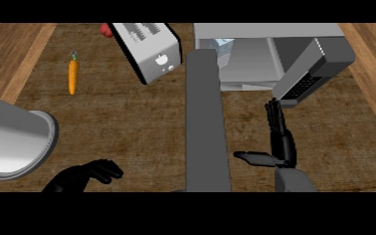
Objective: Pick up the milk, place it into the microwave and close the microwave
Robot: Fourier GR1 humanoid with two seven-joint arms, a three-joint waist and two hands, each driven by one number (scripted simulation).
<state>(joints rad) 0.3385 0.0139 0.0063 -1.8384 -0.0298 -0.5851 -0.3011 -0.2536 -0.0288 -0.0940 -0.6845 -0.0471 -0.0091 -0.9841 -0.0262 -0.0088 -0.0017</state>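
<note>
While microwave door point(312, 74) stands wide open up the middle, right hand point(279, 139) fingers straight, released, tips touching the keypad panel's lower edge; milk point(224, 52) inside microwave point(268, 32). Left hand point(88, 175) curled, holding nothing, 7 o'clock.

From my seat, a tall grey slab point(204, 124) up the middle of the frame hides the bench point(132, 124) behind it and part of the microwave point(249, 64) at upper right. Inside the microwave I can make out only the milk carton point(224, 50) beside the slab. A red thing point(106, 30) at upper left is mostly hidden behind the tilted toaster-like box point(150, 50). The grey round object point(26, 139) at left runs off the frame's edge. The left hand point(84, 175) is cut off at the bottom, its wrist unseen.
</note>
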